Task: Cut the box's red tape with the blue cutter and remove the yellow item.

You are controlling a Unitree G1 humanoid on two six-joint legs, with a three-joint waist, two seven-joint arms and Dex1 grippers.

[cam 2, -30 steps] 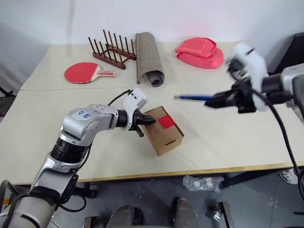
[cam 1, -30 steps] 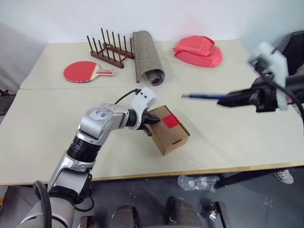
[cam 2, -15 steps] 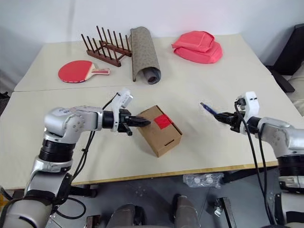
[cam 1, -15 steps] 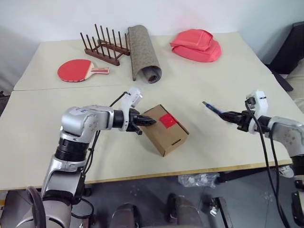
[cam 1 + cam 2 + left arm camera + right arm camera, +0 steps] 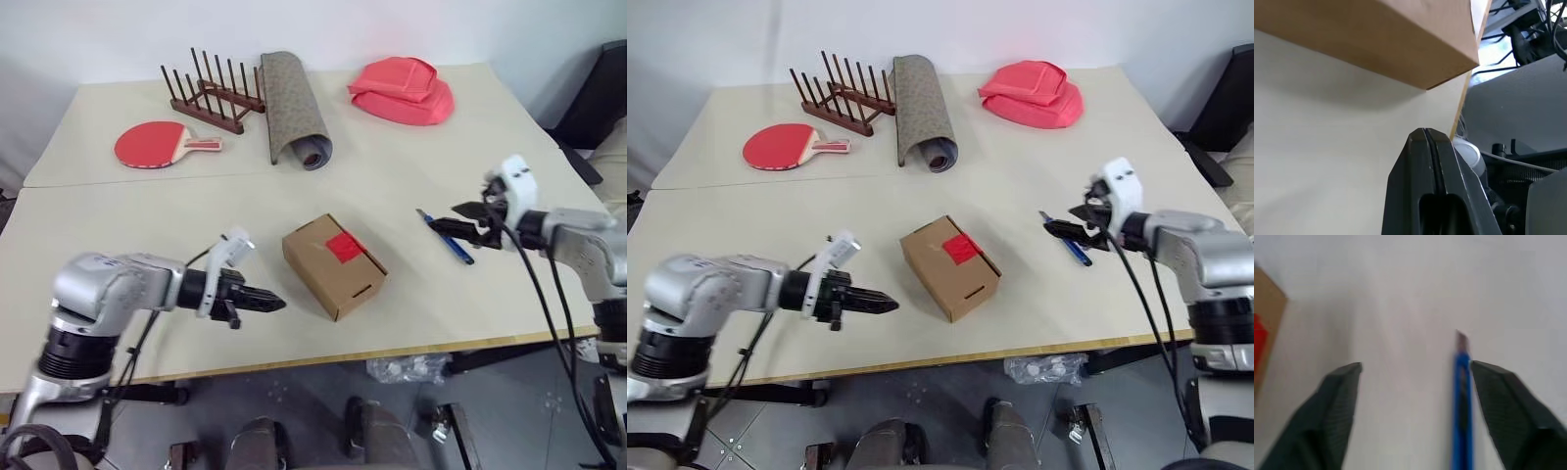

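Right gripper (image 5: 468,221) wide open, blue cutter (image 5: 445,237) lying below its fingers on table; left gripper (image 5: 270,304) closed, empty, beside box (image 5: 333,265).

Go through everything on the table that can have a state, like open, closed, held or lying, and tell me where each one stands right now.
Small brown cardboard box: closed, flat on the table.
Red tape patch: stuck on the box top.
Slim blue cutter: lying on the table, below open fingers.
Left end effector: shut, empty, apart from the box.
Right end effector: open, above the cutter.
Patterned mat: rolled up.
Red table-tennis paddle: lying flat.
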